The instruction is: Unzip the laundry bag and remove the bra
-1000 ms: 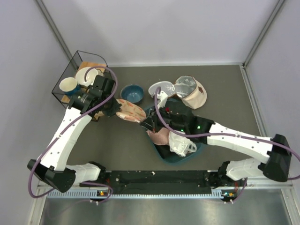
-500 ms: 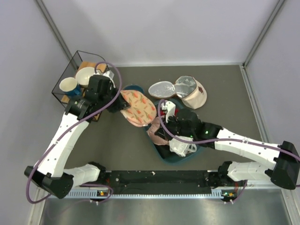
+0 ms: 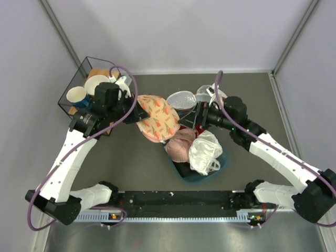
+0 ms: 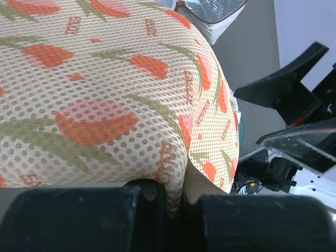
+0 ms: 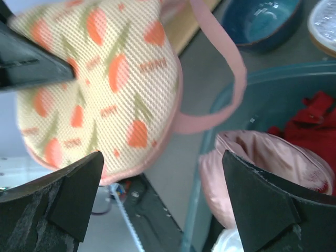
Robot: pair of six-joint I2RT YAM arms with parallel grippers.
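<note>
Peach mesh laundry bag hung above the desk, bra in teal basin | left pincer clamped on its edge | right pincer apart, just beside | step: unzipping seemingly not begun | next needed finding the zip pull

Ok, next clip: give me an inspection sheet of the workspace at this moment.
Surface: dark grey table mat.
Job's things: peach-pink mesh laundry bag with orange print held off the mat, pink loop strap hanging; zip state unclear; bra: pale pink, in the teal basin.
Clutter: teal basin holding pale pink bra and white glossy bundle; beige silver-lined pouch; black wire rack of cups.
Grippers: left gripper shut on the bag's edge; right gripper open beside it.
Cables: purple cables loop over both arms.
Surroundings: pale walls.
</note>
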